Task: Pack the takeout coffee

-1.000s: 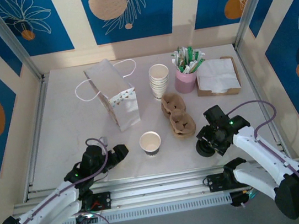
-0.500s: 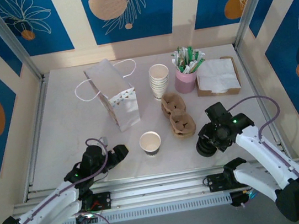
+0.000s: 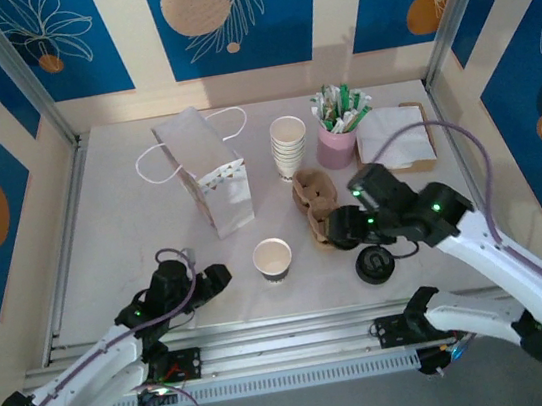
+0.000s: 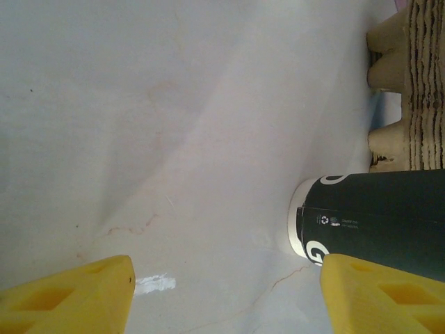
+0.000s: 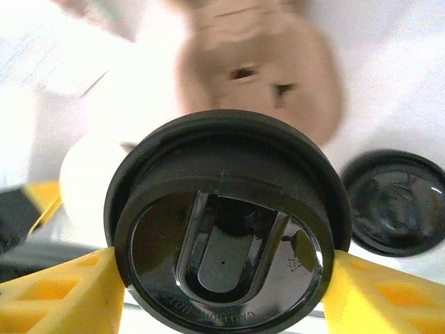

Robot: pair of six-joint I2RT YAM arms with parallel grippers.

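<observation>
The right end effector [image 5: 222, 292] now sits farther from the near edge and more to the left than a second ago, no longer low over the spot on the tabletop [image 3: 132, 222] where it hovered. It now hangs at the near end of the cardboard cup carrier [image 3: 312, 192]. A black lid [image 5: 222, 243] is now clamped between its yellow fingers [image 5: 62, 296] and raised off the surface. A second black lid [image 3: 373, 265], covered by the end effector before, is now exposed and lies alone just to the near right of the carrier. The right arm's forearm now reaches farther over the tabletop, and its purple cable [image 3: 464, 140] now arches across the napkin tray [image 3: 413, 137].
</observation>
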